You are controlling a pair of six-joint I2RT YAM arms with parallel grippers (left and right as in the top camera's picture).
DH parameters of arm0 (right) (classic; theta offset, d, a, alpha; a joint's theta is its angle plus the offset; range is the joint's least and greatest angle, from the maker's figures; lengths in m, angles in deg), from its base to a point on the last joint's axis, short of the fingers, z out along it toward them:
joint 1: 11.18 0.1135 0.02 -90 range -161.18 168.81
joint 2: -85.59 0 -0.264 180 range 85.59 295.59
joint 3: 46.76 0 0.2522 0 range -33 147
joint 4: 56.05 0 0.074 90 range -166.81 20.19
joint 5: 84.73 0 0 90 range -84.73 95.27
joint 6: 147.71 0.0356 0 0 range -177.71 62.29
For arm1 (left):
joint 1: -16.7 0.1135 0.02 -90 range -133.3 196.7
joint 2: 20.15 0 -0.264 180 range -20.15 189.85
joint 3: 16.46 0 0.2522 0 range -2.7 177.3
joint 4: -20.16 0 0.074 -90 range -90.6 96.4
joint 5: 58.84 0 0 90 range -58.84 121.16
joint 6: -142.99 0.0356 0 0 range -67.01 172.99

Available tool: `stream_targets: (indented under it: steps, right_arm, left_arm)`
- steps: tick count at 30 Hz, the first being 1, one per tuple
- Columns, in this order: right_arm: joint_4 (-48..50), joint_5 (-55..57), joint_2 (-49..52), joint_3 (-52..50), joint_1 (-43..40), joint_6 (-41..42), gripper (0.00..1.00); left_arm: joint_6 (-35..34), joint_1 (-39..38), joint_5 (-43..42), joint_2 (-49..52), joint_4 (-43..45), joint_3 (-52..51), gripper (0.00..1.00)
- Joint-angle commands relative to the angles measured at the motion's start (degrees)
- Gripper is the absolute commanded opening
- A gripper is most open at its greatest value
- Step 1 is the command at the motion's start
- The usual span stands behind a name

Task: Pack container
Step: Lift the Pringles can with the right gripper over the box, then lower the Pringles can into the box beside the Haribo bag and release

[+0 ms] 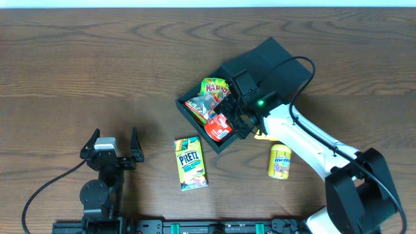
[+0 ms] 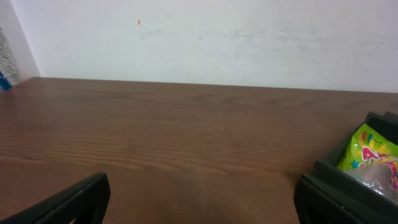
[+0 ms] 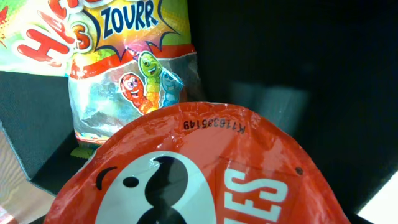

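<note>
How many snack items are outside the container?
2. The Pretz box lies on the table by the container's front-left corner; the Mentos tub is beside the right arm. Something yellow under that arm may be a third.

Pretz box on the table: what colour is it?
The Pretz box is yellow and green with black lettering, clearest in the overhead view.

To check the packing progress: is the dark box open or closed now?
Open. The lid of the container is swung back, and a Haribo bag shows inside.
</note>
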Motion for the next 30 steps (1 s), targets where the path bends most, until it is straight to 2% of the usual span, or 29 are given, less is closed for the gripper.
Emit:
stream_targets:
  steps: [1,11,15,17,19,21,23,24,26,30]
  right_arm:
    - [0.02,0.76,-0.13,1.40,0.72,0.35,0.71]
    - [1.33,0.74,-0.13,1.40,1.03,0.31,0.80]
    - [1.73,0.02,-0.13,1.40,1.05,0.22,0.79]
    - [1.73,-0.22,-0.13,1.40,1.05,0.24,0.72]
    - [1.75,-0.22,-0.13,1.40,1.05,0.24,0.59]
    - [1.77,-0.11,-0.13,1.40,1.03,0.24,0.59]
    - [1.77,-0.09,-0.13,1.40,1.03,0.09,0.65]
    - [1.79,-0.09,-0.13,1.40,1.03,0.09,0.65]
    - [1.79,-0.11,-0.13,1.40,1.03,0.09,0.57]
    - [3.30,-2.49,-0.13,1.44,1.03,0.09,0.57]
  left_arm:
    - [-0.24,0.28,-0.02,-0.35,-3.21,-0.52,0.95]
    - [-0.24,0.28,-0.02,-0.35,-3.21,-0.52,0.95]
    - [-0.24,0.28,-0.02,-0.35,-3.23,-0.52,0.95]
    - [-0.24,0.28,-0.02,-0.35,-3.21,-0.52,0.95]
    - [-0.24,0.28,-0.02,-0.35,-3.21,-0.52,0.95]
    - [-0.24,0.28,-0.02,-0.35,-3.21,-0.52,0.95]
    - [-0.24,0.28,-0.02,-0.35,-3.21,-0.52,0.95]
    - [-0.24,0.28,-0.02,-0.35,-3.21,-0.52,0.95]
    - [-0.24,0.28,-0.02,-0.35,-3.23,-0.52,0.95]
    - [-0.24,0.28,-0.02,-0.35,-3.21,-0.52,0.95]
